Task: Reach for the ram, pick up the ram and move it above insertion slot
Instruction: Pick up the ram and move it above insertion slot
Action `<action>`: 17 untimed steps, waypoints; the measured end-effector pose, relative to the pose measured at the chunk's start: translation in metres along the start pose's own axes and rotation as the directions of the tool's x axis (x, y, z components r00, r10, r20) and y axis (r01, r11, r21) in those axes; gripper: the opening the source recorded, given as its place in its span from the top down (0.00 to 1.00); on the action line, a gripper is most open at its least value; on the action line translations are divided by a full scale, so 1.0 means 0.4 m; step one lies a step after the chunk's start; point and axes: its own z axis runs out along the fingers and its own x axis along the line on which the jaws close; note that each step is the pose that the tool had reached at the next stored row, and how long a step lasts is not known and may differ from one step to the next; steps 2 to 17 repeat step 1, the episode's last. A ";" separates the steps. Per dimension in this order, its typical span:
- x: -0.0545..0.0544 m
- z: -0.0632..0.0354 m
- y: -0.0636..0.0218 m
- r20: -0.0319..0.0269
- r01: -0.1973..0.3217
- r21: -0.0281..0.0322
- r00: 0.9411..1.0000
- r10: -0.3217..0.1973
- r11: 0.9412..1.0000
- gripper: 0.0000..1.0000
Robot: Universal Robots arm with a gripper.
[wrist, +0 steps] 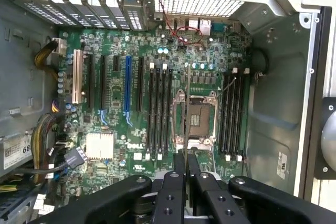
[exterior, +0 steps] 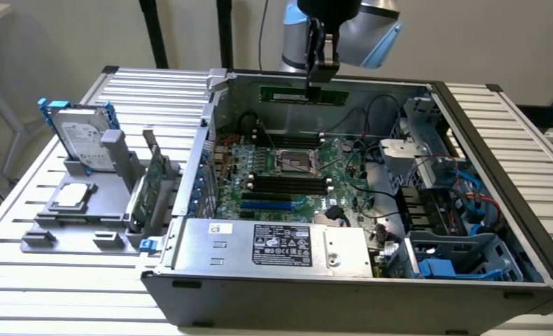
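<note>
The gripper is clamped on the ram, held level above the motherboard. The board reads "DELL" beside its CPU socket

The ribbed surface is showing as pale brushed metal, the open case is looking matt grey steel, and the pincer is wearing matt black.

A plain pale wall fills the upper frame, crossed by dark vertical poles. A white ribbed metal surface spans the lower frame under soft, even light.
</note>
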 end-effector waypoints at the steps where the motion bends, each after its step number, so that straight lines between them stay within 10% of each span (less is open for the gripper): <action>1: 0.000 0.000 0.000 0.000 0.000 0.000 1.000 0.000 1.000 0.87; 17: 0.000 0.000 0.000 0.000 0.000 0.000 1.000 0.000 1.000 0.87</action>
